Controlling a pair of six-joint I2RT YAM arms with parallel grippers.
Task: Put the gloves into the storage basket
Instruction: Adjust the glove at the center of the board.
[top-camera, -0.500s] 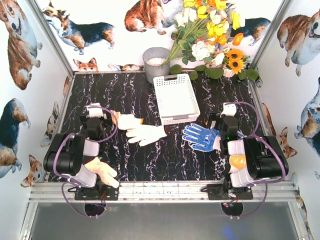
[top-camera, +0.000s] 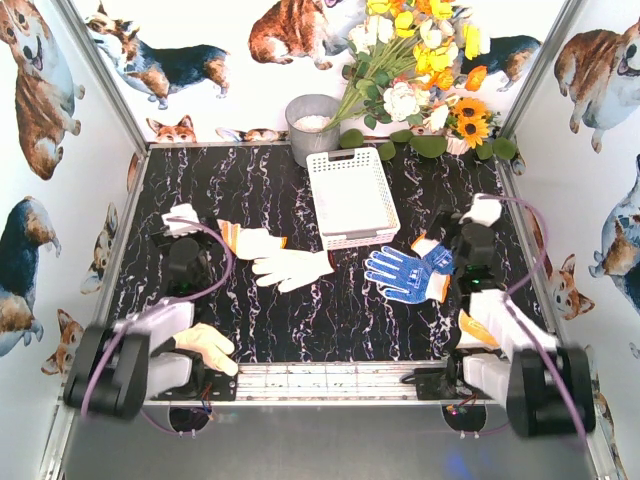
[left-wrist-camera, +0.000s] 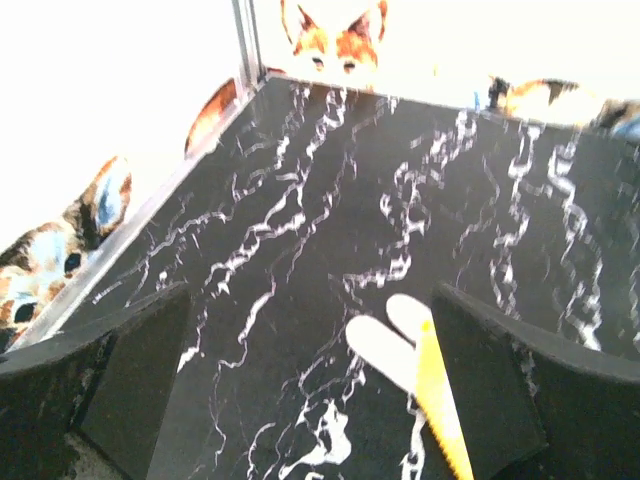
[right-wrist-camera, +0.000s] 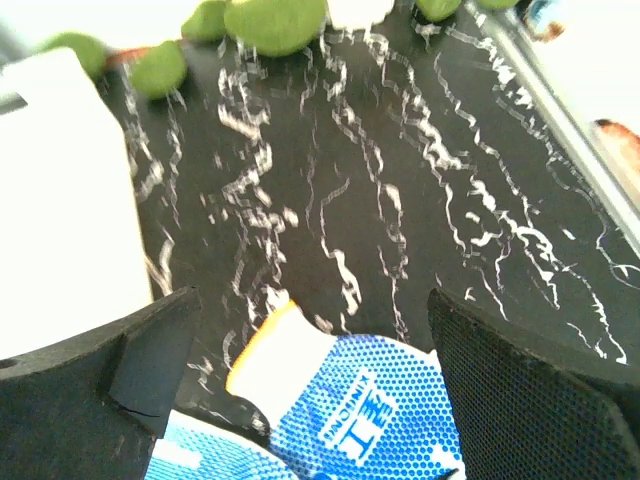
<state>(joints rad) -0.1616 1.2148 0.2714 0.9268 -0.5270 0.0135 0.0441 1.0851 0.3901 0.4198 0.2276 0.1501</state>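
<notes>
Top external: one basket (top-camera: 350, 195); six gloves (top-camera: 292, 268) visible, two blue-dotted; one bucket (top-camera: 312, 125), flowers (top-camera: 410, 70) behind; left gripper (left-wrist-camera: 310, 300), right gripper (right-wrist-camera: 312, 300) wide apart, empty.

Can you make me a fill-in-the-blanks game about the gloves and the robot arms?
The right gripper is near the ___ dotted glove.
The left gripper is wide ___.
Behind the storage basket stands a grey ___.
Missing words: blue, open, bucket.
</notes>
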